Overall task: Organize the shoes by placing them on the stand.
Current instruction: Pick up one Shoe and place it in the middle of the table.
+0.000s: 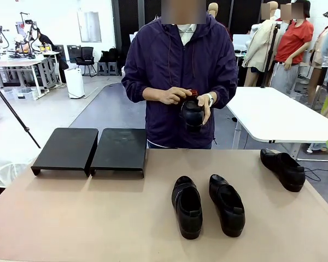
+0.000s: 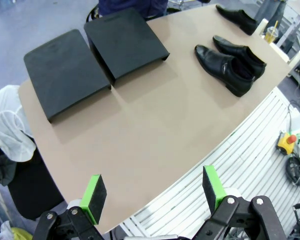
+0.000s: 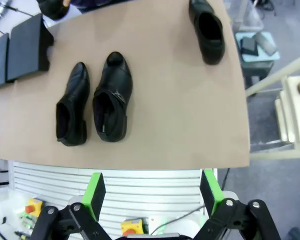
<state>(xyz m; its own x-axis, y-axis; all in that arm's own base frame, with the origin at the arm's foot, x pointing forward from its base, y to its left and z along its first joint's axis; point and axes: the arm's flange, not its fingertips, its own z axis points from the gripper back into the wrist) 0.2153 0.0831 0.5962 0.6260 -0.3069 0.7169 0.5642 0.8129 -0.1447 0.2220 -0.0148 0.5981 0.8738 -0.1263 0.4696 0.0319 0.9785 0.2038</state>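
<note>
Slight gloss on the black leather-look dress shoes (image 1: pixel 187 207), smooth uppers, duller thick soles. Dead matt, faintly scuffed finish on the low black flat-topped stand (image 1: pixel 120 148). Smooth matt tan worktop (image 1: pixel 98 218), laminate-looking. Matt, rubbery-looking green pads (image 2: pixel 94 197) on the black plastic-looking left end effector (image 2: pixel 152 176), same on the right end effector (image 3: pixel 151 175).

Bright even light, bowed wrist-view edges.

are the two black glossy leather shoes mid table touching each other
Apart: the front view shows tan tabletop between the left shoe and the right shoe.
</note>
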